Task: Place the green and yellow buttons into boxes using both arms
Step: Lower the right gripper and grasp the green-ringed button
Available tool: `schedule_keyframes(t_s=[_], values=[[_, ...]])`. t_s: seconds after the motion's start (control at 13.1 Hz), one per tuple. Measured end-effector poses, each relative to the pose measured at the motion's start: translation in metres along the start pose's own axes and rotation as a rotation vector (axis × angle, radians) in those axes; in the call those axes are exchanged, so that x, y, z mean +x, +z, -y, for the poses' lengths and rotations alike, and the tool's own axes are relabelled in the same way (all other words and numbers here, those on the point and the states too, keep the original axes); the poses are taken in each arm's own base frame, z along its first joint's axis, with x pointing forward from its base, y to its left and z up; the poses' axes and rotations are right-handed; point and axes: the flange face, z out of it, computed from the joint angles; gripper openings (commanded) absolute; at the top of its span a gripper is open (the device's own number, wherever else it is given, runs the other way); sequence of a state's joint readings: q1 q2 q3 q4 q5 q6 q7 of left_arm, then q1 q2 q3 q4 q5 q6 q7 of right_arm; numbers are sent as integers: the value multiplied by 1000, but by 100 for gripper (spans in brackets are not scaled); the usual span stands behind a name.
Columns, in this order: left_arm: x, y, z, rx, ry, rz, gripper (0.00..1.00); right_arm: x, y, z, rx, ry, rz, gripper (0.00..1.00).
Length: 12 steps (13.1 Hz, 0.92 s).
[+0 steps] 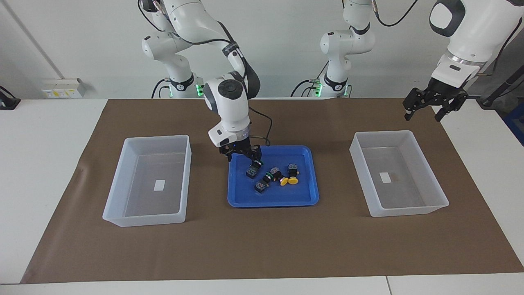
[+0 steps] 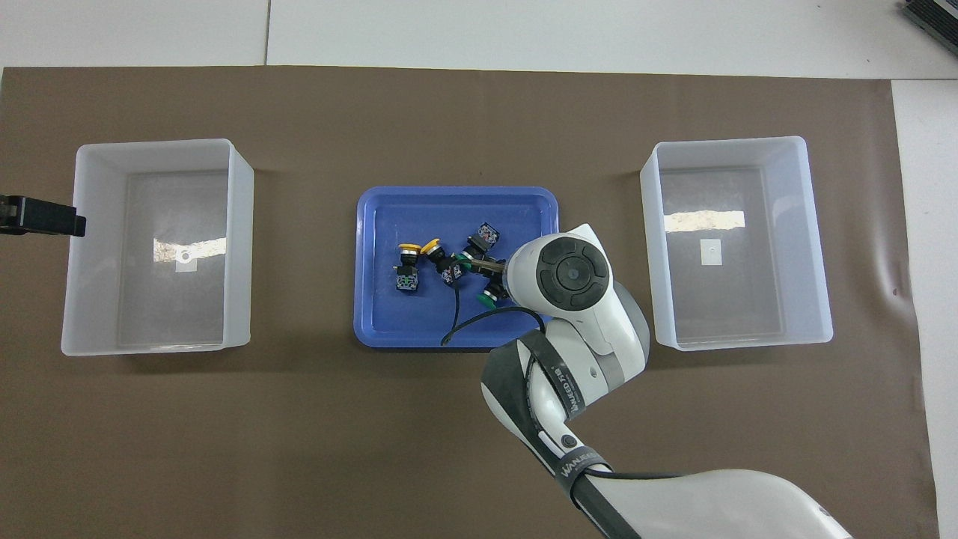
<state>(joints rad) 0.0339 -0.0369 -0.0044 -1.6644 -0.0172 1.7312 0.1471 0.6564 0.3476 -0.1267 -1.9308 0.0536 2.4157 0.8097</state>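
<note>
Hanging low over the blue tray (image 1: 305,196), the right gripper (image 1: 245,156) is open, holding nothing; overhead its arm hides it. Four buttons (image 1: 272,176) lie inside the tray. The left gripper (image 1: 423,112) waits open, away from the tray.

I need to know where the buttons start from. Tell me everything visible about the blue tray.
The blue tray is a shallow rectangular plastic-looking dish with rounded corners and a raised rim. It lies flat on the brown mat, midway between two boxes. Four buttons lie clustered inside. The right gripper, open, is over its end toward the right arm.
</note>
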Motion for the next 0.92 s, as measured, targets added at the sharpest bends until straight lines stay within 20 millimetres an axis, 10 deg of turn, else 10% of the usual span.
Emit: schedule_keyframes(t_s=[0.53,0.92], values=[[0,0,0,0,0,0,100,-8,24,8,6,2,-10,100],[0,0,0,0,0,0,100,-9,26,7,2,2,-7,74]])
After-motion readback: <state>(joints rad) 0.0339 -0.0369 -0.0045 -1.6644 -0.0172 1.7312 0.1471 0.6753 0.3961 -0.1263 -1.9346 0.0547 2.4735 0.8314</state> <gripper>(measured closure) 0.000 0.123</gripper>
